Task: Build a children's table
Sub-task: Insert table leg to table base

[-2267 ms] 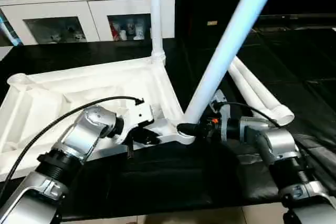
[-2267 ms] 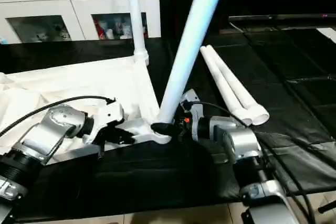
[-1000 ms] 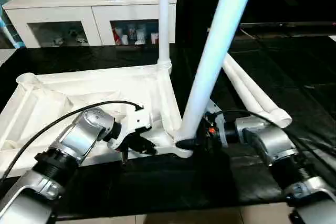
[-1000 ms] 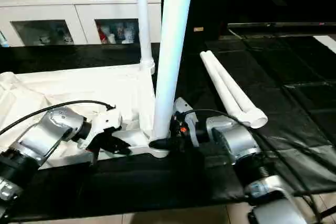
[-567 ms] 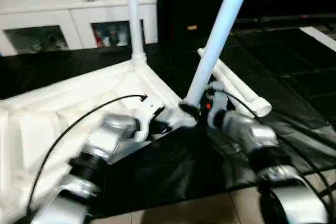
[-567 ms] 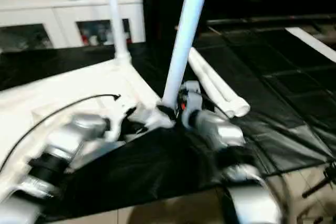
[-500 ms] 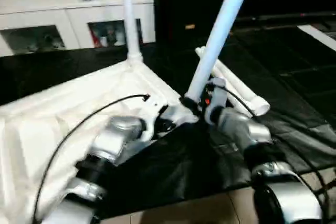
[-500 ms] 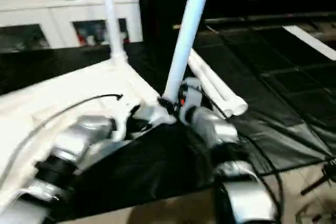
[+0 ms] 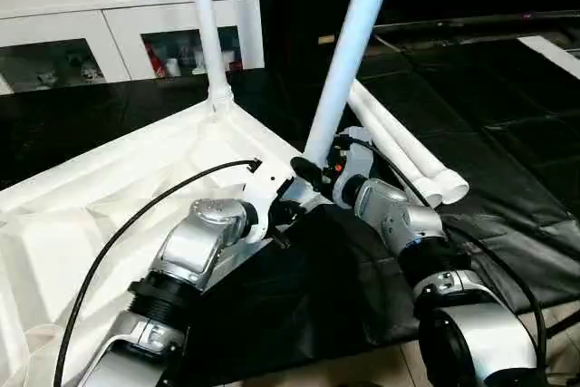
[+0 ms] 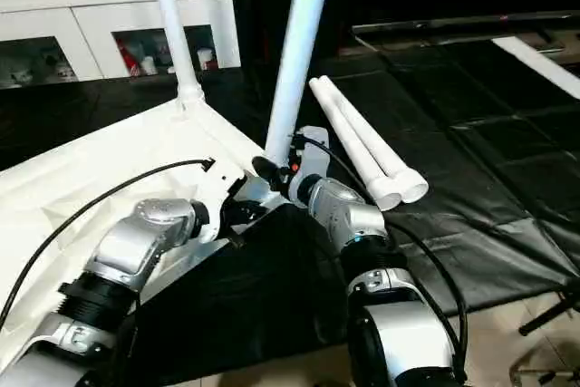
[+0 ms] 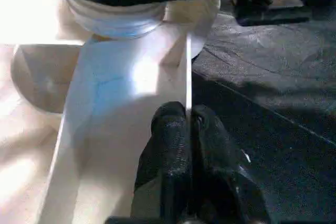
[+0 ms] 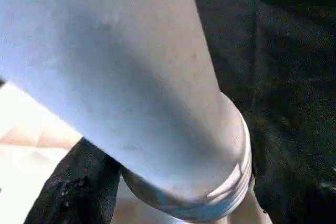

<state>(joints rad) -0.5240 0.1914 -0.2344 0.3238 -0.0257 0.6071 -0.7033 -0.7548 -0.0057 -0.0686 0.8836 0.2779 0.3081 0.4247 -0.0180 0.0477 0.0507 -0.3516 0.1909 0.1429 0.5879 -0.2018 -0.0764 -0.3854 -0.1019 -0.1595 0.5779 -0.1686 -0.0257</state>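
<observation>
The children's table top [image 9: 100,206] lies upside down on the black mat, ribbed side up. One white leg [image 9: 205,24] stands upright in its far corner socket. A second leg [image 9: 352,43] leans to the right, with its threaded foot [image 12: 210,192] at the near corner socket [image 11: 115,17]. My right gripper [image 9: 311,169] is shut around that leg's base, one black finger [image 12: 68,187] hugging the tube. My left gripper [image 11: 187,116] is shut on the thin rim of the top just beside that socket. Two more legs [image 9: 408,156] lie side by side on the mat to the right.
A white cabinet with glass doors [image 9: 118,15] stands behind the table top. The black mat [image 9: 517,133] covers a raised table, with pale floor tiles [image 9: 566,351] below its near right edge. A black cable [image 9: 136,224] loops over my left forearm.
The head view has swung and tilted, so the whole scene sits differently in the picture. Both grippers keep their holds at the same corner, and the held leg still leans right.
</observation>
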